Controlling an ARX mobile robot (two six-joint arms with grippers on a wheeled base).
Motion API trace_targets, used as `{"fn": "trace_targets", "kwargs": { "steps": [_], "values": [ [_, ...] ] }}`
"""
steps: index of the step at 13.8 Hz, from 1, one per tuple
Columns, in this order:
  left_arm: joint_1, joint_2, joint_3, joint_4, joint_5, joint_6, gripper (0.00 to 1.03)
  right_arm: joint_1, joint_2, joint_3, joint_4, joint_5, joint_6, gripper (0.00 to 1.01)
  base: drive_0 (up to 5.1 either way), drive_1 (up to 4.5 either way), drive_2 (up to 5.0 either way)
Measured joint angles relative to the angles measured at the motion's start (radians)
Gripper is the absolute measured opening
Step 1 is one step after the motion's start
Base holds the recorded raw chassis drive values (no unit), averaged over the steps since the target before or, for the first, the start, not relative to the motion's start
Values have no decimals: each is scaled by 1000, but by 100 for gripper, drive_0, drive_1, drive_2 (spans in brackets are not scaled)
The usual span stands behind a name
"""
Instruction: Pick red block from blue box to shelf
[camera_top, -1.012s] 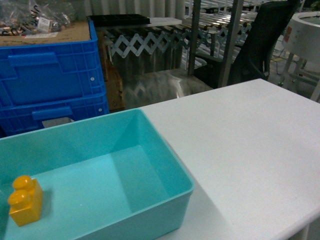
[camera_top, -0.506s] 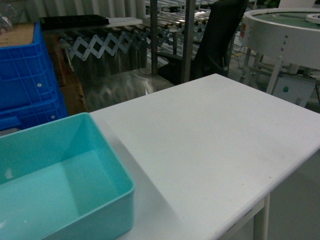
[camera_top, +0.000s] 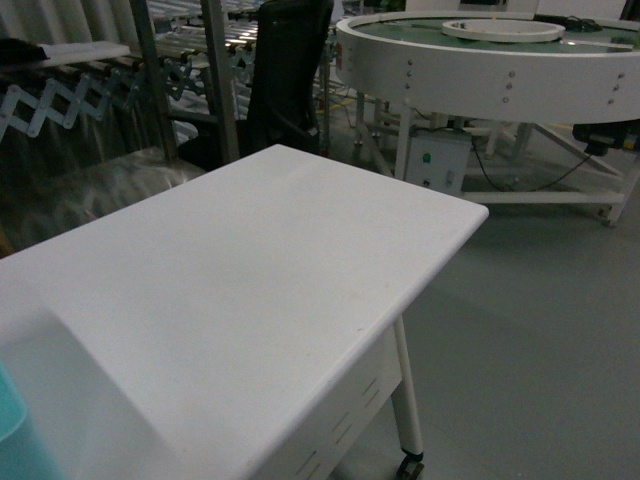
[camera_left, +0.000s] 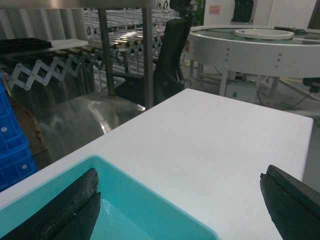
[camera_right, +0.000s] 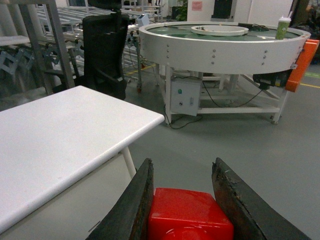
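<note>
The red block (camera_right: 190, 214) sits clamped between the dark fingers of my right gripper (camera_right: 182, 164), held in the air above grey floor, just past the white table's right edge. My left gripper (camera_left: 180, 175) stands open over the near corner of the blue box (camera_left: 150, 199), a turquoise tray; one finger (camera_left: 65, 210) hangs above its inside, the other finger (camera_left: 292, 205) above the table. In the head view only a sliver of the blue box (camera_top: 15, 440) shows at the bottom left, and neither gripper appears. The shelf (camera_top: 222, 80) of steel posts stands behind the table.
A white table (camera_top: 250, 290) fills the middle, its rounded corner at the right. Beyond it stands a white round conveyor table (camera_top: 480, 70) on legs, with a black chair (camera_top: 285, 70) beside the shelf. A dark blue crate (camera_left: 12, 150) sits at the left.
The head view has swung to the right: the blue crates, the yellow brick and most of the turquoise tray have left it, and the round conveyor table and floor have come in.
</note>
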Motion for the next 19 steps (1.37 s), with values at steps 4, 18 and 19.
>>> {"fn": "trace_targets", "kwargs": {
  "steps": [4, 18, 19],
  "values": [
    [0, 0, 0, 0, 0, 0, 98, 0, 0, 0, 0, 0, 0, 29, -164, -164, -164],
    [0, 0, 0, 0, 0, 0, 98, 0, 0, 0, 0, 0, 0, 29, -149, -149, -149],
    [0, 0, 0, 0, 0, 0, 98, 0, 0, 0, 0, 0, 0, 29, -153, -153, -153]
  ]
}}
